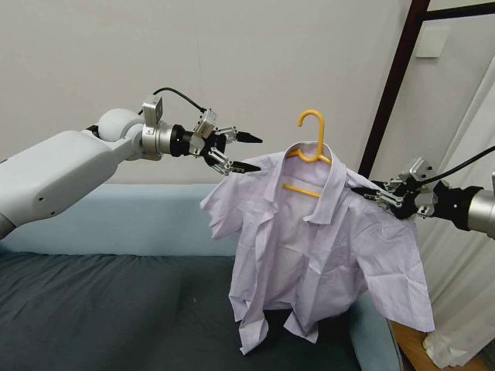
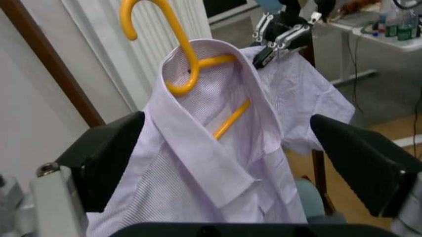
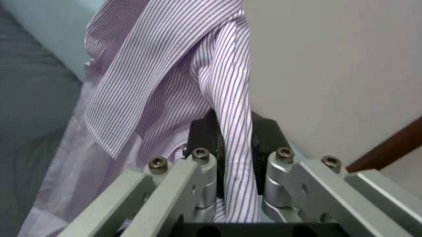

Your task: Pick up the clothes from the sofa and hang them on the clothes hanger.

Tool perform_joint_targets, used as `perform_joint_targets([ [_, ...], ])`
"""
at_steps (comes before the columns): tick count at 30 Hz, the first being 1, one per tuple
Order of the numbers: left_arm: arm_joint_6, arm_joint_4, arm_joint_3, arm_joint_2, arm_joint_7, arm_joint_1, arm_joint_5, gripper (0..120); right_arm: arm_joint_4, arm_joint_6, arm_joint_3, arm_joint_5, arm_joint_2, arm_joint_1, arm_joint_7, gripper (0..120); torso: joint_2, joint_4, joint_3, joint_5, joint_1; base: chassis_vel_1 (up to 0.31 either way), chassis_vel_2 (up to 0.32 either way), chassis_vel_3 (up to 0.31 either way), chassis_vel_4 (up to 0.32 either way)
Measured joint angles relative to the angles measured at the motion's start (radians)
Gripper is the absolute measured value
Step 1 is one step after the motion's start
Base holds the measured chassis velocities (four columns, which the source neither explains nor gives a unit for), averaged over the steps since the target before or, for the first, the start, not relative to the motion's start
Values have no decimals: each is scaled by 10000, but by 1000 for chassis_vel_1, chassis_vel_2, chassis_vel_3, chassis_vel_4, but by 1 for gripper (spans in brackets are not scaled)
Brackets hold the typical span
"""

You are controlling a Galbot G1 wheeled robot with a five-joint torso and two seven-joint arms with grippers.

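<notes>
Above the sofa (image 1: 100, 309), the shirt (image 1: 309, 232) is draped on the hanger (image 1: 313, 127), one shoulder clamped by the right pincer (image 1: 373, 195). The left pincer (image 1: 255, 153) is spread apart beside the other shoulder; cloth should be eased level, never tugged.

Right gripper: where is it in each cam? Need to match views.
Head view: right gripper at the picture's right, shut on the shirt's shoulder.
Left wrist view: right gripper farther off, beyond the yellow hanger, on that same shoulder.
Right wrist view: its own fingers pinch a striped fold.
Shared landmark: the shirt.
</notes>
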Motion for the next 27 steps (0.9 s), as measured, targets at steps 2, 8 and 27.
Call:
perform_joint_targets([
  [2, -60, -600, -384, 287, -861, 608, -173, 100, 81, -113, 115, 260, 160, 13, 396, 8, -1, 0, 0, 2, 0, 0, 0, 0, 0],
  [8, -212, -2091, -1367, 691, -3280, 2082, -230, 100, 434, -482, 527, 1081, 363, 21, 1219, 8, -1, 3, 0, -1, 0, 0, 0, 0, 0],
  [27, -380, -4966, -2397, 13, -10343, 4907, 904, 100, 1539, -1054, 1458, 2748, 465, 20, 3028, 8, 0, -1, -1, 1, 0, 0, 0, 0, 0],
])
